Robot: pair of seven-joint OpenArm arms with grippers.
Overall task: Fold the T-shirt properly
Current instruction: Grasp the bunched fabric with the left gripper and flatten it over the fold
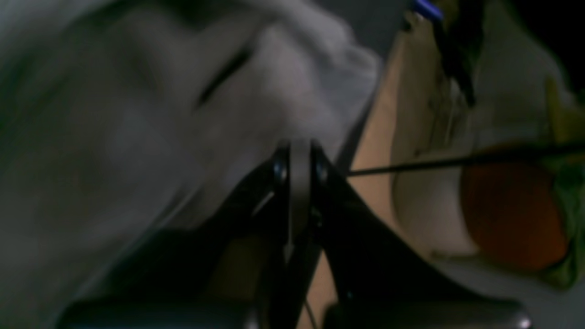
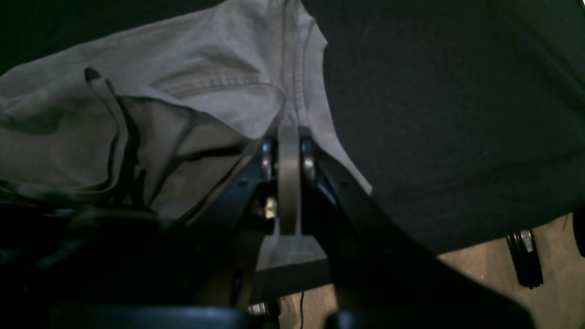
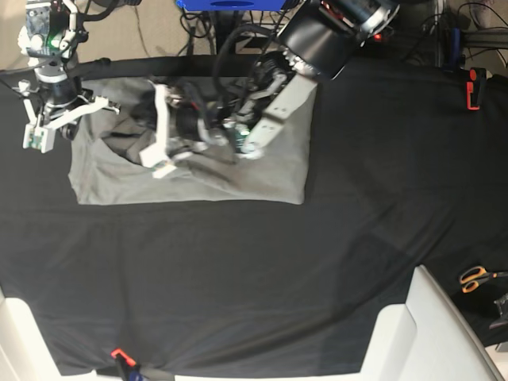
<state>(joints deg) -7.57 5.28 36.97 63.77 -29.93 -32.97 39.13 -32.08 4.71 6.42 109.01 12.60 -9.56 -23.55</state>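
The light-grey T-shirt [image 3: 238,178] lies spread on the black table cloth [image 3: 238,278] at the back left, with its middle bunched up. My left gripper [image 1: 299,144] is shut, and blurred folds of the T-shirt [image 1: 137,137] are raised right at its tips. In the base view that left gripper [image 3: 159,119] reaches into the bunched middle. My right gripper [image 2: 289,130] is shut on a stitched hem of the T-shirt [image 2: 183,68]. In the base view the right gripper [image 3: 57,111] hangs over the shirt's back left corner, its tips hidden.
Orange-handled scissors [image 3: 475,278] lie at the right edge. A red clamp [image 3: 474,87] grips the cloth at the back right, another [image 3: 119,355] at the front. A white bin [image 3: 429,333] stands at the front right. Floor [image 2: 480,283] shows past the table's edge.
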